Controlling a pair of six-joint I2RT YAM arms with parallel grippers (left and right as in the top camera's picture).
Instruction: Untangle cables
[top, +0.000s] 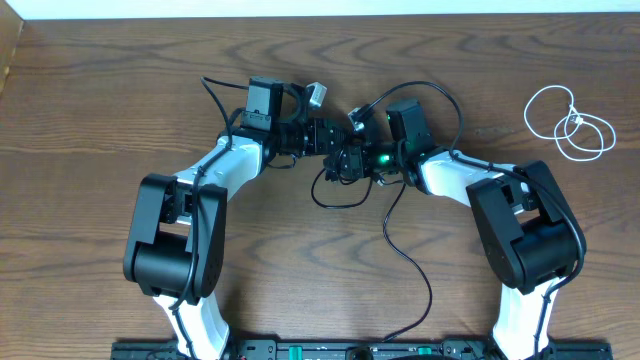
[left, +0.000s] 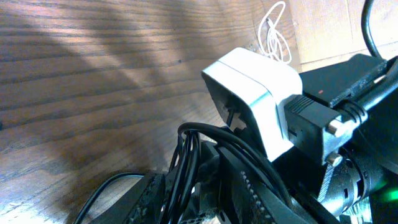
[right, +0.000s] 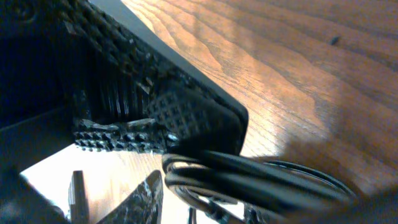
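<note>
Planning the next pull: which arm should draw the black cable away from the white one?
Left, probably. Left gripper and right gripper meet at the black cable, but the white cable lies coiled beyond the right arm; pulling left widens the gap.

Same two-tone look on both sides: the left arm (top: 190, 215) and right arm (top: 520, 225) are built from chunky black joint housings joined by smooth white links. Black wires (top: 213, 98) are run off the wrists, and a green light (top: 383, 158) is lit on the right one. In the left wrist view, a boxy white camera housing (left: 255, 93) is fitted with a black plug (left: 311, 121) with silvery thumbscrews. The finger pads (right: 180, 115) are moulded black, diamond-knurled.
</note>
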